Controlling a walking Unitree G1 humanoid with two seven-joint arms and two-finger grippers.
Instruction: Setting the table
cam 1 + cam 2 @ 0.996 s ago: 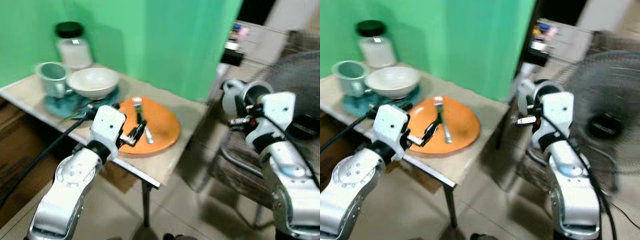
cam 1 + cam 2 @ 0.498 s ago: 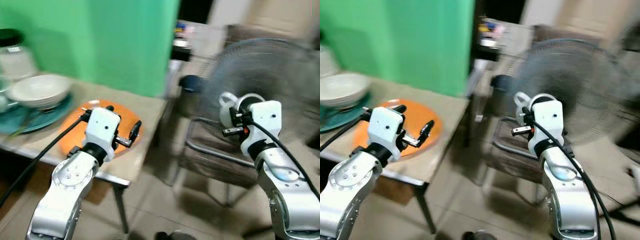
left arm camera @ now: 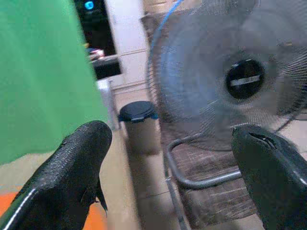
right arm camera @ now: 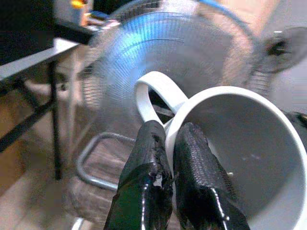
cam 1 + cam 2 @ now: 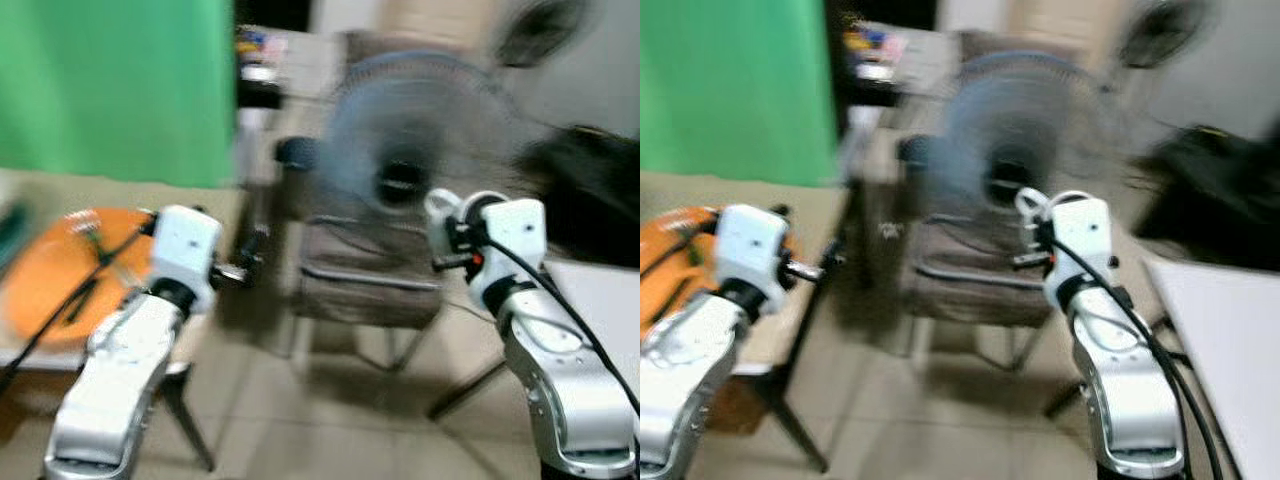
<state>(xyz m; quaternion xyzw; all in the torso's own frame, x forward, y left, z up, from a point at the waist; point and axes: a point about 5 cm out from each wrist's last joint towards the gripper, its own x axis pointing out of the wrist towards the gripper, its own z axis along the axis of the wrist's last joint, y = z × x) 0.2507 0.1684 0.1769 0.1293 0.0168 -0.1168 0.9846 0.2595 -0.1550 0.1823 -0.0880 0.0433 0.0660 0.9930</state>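
Blurred standing fan above a chair, orange plate far left, both silver arms raised.

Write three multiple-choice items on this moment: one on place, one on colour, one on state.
1. Where is the plate?
A. on the table at the robot's left
B. on the chair
C. on the floor

2. What colour is the mug?
A. green
B. white
C. orange

3. How are the left gripper's fingers?
A. shut on a fork
B. shut on the mug
C. open, empty

Key:
1 A, it lies on the table left of the chair.
2 B, the right gripper pinches its white rim.
3 C, the fingers stand wide apart.
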